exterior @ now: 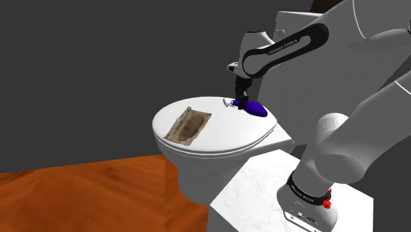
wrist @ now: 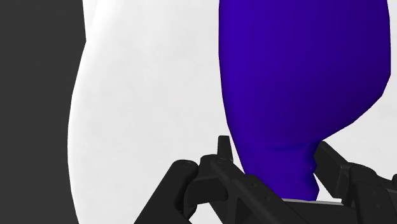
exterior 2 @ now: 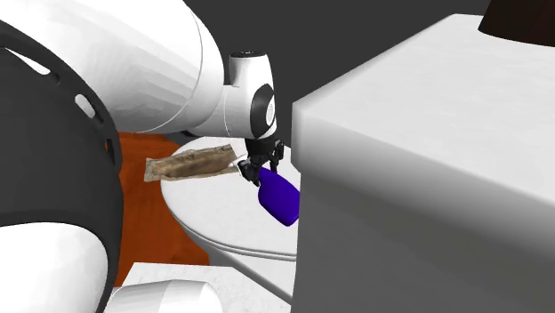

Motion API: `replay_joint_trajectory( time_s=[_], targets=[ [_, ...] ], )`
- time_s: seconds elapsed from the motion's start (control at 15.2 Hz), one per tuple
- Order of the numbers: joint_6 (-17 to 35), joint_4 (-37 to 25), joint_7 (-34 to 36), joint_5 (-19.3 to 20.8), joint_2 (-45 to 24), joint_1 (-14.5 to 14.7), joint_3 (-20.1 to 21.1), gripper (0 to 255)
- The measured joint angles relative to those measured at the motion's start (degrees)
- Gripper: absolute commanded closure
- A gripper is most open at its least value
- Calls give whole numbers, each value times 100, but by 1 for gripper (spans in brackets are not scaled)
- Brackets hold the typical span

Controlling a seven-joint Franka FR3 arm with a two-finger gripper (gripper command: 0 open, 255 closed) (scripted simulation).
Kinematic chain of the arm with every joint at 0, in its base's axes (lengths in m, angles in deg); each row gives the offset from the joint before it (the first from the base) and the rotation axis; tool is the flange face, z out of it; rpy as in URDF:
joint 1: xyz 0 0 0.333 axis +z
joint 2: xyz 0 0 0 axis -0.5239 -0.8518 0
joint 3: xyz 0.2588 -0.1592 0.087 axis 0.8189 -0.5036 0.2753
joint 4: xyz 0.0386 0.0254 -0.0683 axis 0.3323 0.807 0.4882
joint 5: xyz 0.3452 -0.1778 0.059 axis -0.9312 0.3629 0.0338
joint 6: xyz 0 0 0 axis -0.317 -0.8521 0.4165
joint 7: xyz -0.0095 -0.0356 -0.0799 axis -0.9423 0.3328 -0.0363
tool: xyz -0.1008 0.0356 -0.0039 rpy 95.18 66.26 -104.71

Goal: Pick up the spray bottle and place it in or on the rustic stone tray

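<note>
Wrist view: spray bottle in tool

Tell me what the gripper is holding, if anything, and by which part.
The gripper clasps the blue spray bottle by its narrow neck.

Tray on lid (bottle nearby)

The deep blue spray bottle is clasped at its narrow end by the black gripper. A white rounded surface is seen behind it, bordered by a dark grey area past its curved edge.
</note>
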Motion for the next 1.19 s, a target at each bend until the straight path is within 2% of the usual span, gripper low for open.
replay_joint_trajectory(
  time_s=[0.73,1.19],
  targets=[
    [-923,-518,10,-52,408,-2,208,255],
    [-1000,-834,703,-394,55,420,748,255]
  ],
)
